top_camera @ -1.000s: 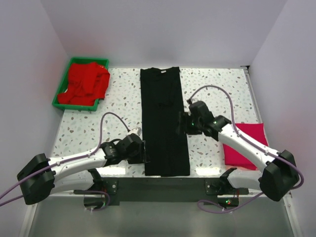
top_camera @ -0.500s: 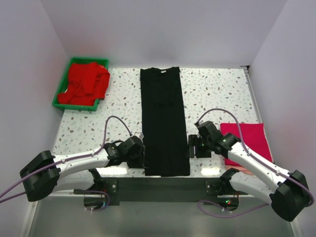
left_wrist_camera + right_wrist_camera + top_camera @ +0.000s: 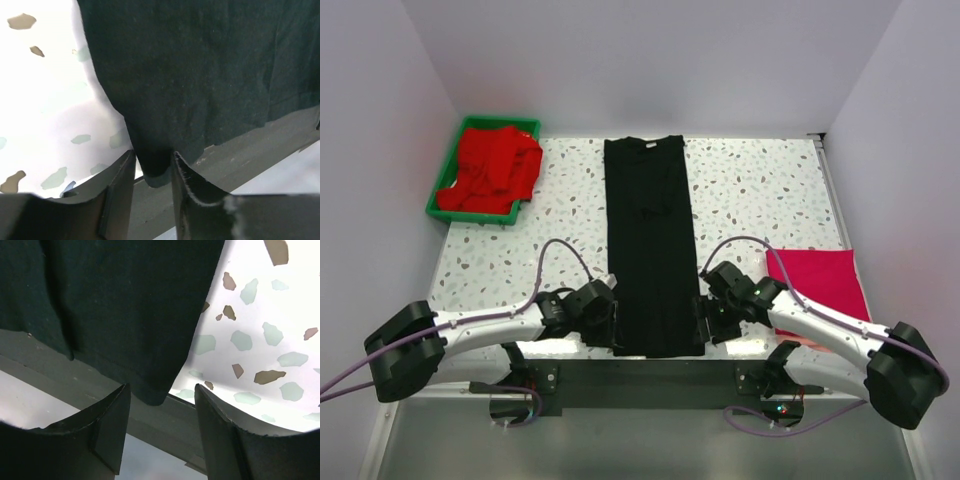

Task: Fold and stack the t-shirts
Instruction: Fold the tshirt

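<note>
Black shirt is lying in a strip, with the left gripper closing on one hem corner while the right gripper (spread wide) is straddling the other, needing to close before folding.

Reads as matt knit cloth on black t-shirt, glossy speckled stone-look on table, smooth plastic on green tray.

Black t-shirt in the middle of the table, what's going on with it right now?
The black cloth t-shirt lies flat in a long strip, collar far. The left gripper is closing on its near left hem corner; the right gripper is open, fingers either side of the near right corner. A folded magenta-pink t-shirt lies at right; crumpled red t-shirts sit in the green plastic tray, far left.
</note>
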Tool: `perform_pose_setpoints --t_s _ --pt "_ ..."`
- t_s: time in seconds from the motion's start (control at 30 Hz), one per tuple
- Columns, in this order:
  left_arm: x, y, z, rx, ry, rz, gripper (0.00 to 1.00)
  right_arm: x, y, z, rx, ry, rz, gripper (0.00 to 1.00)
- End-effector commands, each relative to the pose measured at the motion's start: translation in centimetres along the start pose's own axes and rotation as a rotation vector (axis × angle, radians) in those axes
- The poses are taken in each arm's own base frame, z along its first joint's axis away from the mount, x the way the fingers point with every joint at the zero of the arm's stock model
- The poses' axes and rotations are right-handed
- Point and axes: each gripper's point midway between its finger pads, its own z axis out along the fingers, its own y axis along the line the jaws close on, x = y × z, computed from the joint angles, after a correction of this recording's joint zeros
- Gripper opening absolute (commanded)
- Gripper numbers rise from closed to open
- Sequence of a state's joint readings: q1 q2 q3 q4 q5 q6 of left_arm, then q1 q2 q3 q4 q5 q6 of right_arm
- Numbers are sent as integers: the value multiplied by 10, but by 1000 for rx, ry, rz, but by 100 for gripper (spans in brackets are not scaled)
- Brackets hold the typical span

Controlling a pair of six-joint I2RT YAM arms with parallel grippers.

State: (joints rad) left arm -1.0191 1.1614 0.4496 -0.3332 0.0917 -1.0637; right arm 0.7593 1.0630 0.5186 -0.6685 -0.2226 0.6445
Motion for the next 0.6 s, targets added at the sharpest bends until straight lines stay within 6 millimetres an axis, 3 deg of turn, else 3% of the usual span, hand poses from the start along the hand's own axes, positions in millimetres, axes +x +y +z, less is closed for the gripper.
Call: perform_pose_setpoints --t_s 0.0,0.03,0.13,0.23,0.37,0.57 --pt "7 -5 1 17 22 -11 37 5 5 1 -25 25 6 57" --pt "7 -4 1 15 25 -16 36 6 4 1 -23 29 10 56" --pt "11 -1 2 13 37 -23 14 9 8 3 -40 52 20 54" --pt "14 2 1 13 42 -32 3 12 12 7 -71 69 38 52" --pt "17 4 -1 21 46 -44 0 17 14 13 -93 98 50 48" --pt "26 13 -1 10 70 -63 0 32 11 16 -103 151 73 21"
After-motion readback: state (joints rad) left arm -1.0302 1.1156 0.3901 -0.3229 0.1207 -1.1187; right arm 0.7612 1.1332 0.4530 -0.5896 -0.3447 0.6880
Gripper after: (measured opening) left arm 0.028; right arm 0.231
